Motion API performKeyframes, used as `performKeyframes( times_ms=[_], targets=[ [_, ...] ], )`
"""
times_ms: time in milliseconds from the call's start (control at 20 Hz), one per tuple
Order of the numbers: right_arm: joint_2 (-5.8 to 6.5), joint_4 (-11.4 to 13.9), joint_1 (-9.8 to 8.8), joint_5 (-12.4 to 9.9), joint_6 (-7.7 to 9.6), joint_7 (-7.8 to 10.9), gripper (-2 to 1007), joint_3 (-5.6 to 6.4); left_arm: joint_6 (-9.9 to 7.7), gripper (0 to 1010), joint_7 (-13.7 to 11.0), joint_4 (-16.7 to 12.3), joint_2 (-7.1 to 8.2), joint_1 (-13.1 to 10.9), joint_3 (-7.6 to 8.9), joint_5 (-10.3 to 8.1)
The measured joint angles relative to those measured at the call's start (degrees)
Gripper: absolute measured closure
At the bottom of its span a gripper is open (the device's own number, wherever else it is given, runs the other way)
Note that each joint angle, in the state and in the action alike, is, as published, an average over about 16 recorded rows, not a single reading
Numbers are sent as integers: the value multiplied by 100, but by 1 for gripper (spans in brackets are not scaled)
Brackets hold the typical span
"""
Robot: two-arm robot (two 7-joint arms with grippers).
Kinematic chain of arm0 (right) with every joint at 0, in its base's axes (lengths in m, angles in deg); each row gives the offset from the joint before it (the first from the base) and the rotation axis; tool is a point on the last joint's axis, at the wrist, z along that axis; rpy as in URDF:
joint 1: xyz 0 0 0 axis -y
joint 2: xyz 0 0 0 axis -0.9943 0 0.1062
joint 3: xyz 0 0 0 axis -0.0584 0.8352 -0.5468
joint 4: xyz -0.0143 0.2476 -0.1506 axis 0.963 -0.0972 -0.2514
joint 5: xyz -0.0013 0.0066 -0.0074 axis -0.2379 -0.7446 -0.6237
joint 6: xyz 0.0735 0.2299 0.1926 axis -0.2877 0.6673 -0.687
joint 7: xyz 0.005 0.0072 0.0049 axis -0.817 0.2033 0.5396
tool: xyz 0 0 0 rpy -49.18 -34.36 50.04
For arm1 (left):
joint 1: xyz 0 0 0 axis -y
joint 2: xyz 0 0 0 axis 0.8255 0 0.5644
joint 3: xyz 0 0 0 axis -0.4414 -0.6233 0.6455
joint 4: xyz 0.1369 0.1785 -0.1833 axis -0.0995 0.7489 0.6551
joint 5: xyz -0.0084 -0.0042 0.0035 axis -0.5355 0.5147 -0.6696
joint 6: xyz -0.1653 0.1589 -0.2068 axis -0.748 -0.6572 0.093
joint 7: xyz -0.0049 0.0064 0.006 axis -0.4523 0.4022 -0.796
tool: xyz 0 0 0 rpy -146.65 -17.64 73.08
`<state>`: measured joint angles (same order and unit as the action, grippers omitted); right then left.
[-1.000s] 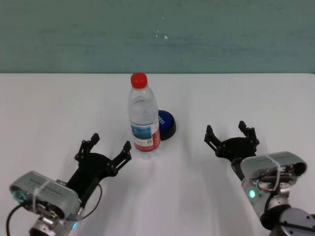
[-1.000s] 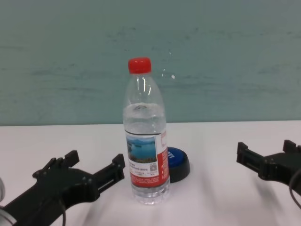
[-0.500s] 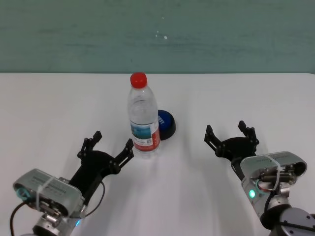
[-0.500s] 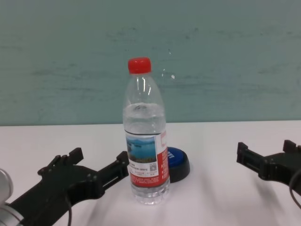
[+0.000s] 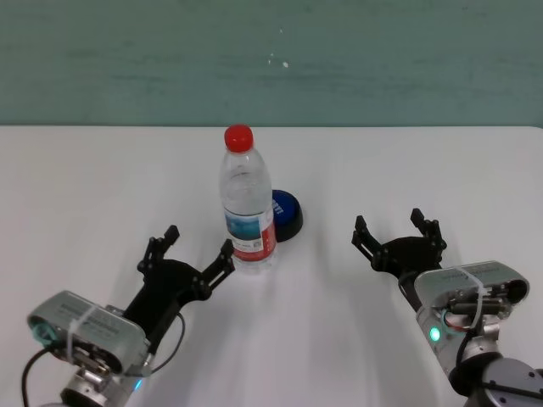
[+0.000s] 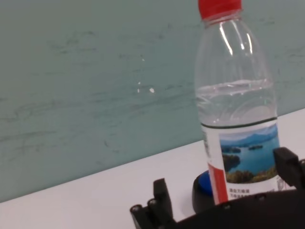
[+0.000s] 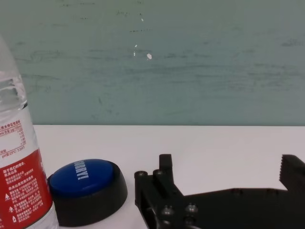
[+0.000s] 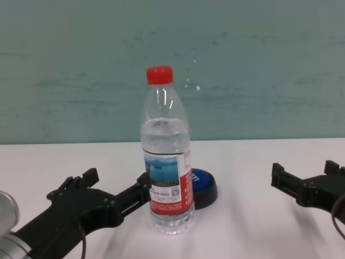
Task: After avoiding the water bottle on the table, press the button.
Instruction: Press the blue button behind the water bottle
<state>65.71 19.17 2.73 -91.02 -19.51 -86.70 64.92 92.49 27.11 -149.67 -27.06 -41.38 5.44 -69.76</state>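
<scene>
The button (image 5: 286, 213) is not yet pressed; it sits behind the upright bottle (image 5: 248, 203). The left gripper (image 5: 187, 253), fingers spread and empty, sits just beside the bottle. The right gripper (image 5: 397, 231), also spread, rests well apart.

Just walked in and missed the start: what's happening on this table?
The left pincer, open, sits low right beside the water bottle, one finger almost at its label. The bottle stands upright on the table, with the blue button right behind it, unpressed. The right pincer, also open, sits off to the right, holding nothing.
</scene>
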Motion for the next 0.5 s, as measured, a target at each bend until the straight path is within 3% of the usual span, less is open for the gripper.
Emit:
performKeyframes(
  times_ms=[500],
  targets=[
    [0,0,0,0,0,0,1,0,24,0,25,51,-24,38,-23,50]
  ],
)
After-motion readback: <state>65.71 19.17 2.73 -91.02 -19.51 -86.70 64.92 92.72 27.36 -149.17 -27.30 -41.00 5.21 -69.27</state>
